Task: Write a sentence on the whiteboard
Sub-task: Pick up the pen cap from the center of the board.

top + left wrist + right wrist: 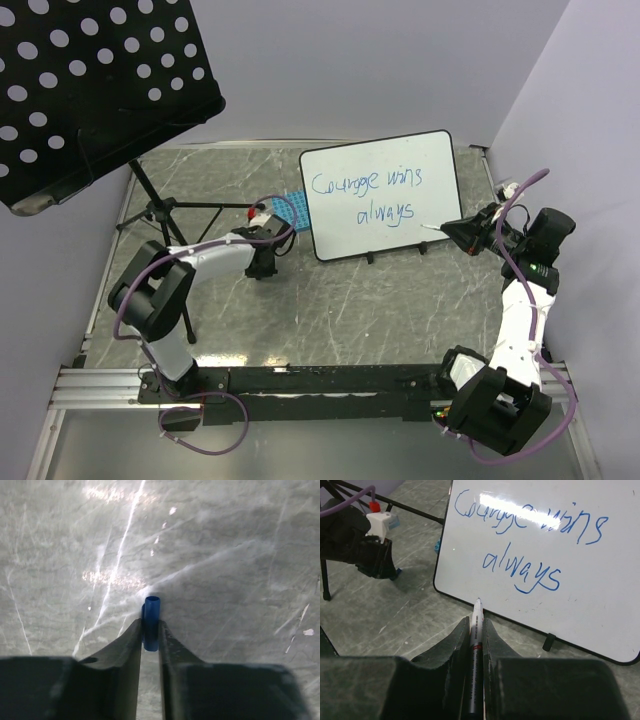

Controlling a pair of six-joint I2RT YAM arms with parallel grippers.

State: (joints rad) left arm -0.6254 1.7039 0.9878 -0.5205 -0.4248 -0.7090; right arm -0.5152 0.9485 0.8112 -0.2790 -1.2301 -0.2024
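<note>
The whiteboard (385,140) stands tilted on small black feet at the back of the table. The sentence (365,185), "Courage wins always", is written on it in blue cursive over two lines. To its right, my right gripper (452,231) is shut on a white marker (476,630); the marker's tip points at the board's lower edge (470,600), below "always" (522,572). Left of the board, my left gripper (264,262) points down at the table. It is shut on a small blue marker cap (151,622), which stands upright between its fingertips.
A blue gridded rack (291,210) sits against the whiteboard's left edge, just behind the left wrist. A black perforated music stand (90,90) overhangs the back left corner, with its tripod legs (165,210) on the table. Grey walls close in the left, back and right sides.
</note>
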